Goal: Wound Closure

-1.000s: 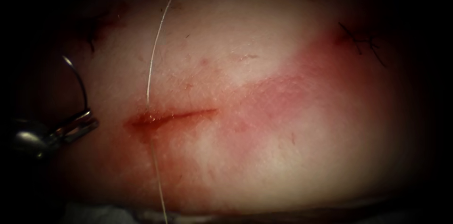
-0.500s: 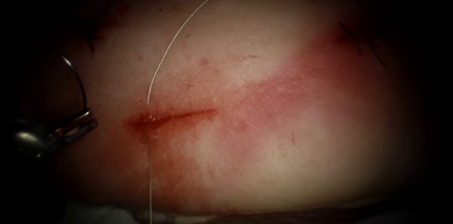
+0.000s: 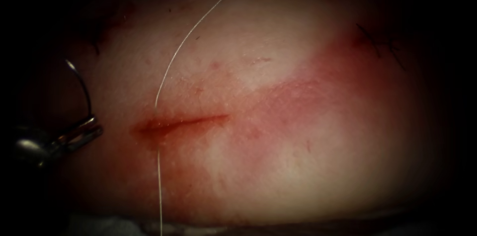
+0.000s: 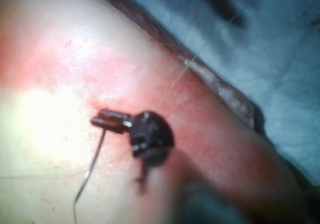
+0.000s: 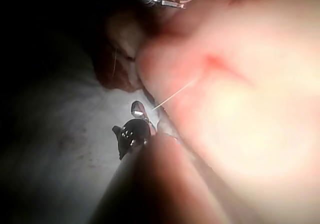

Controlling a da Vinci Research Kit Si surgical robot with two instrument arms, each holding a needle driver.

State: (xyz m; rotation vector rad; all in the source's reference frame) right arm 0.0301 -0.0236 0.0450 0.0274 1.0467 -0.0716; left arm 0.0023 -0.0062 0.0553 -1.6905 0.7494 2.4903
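Observation:
At the far left, off the left end of the cut, my left tool has its jaws shut on the curved needle near one end. The needle arcs upward, free of the tissue. The left wrist view gives the same grip: left tool, needle. The thread comes down from the upper edge, enters the tissue at the cut's left end, and leaves below it toward the front edge. My right tool is off the tissue's front edge, and the thread runs from the cut to beside its tip.
Dark older stitches sit at the upper right, and more at the upper left. Red fluid stains the cut's left end. Blue drape lies past the tissue's edge.
The upper strand has swung from nearly upright to leaning up and right. The lower strand has shifted left at the front edge. My left tool and the needle have stayed put.

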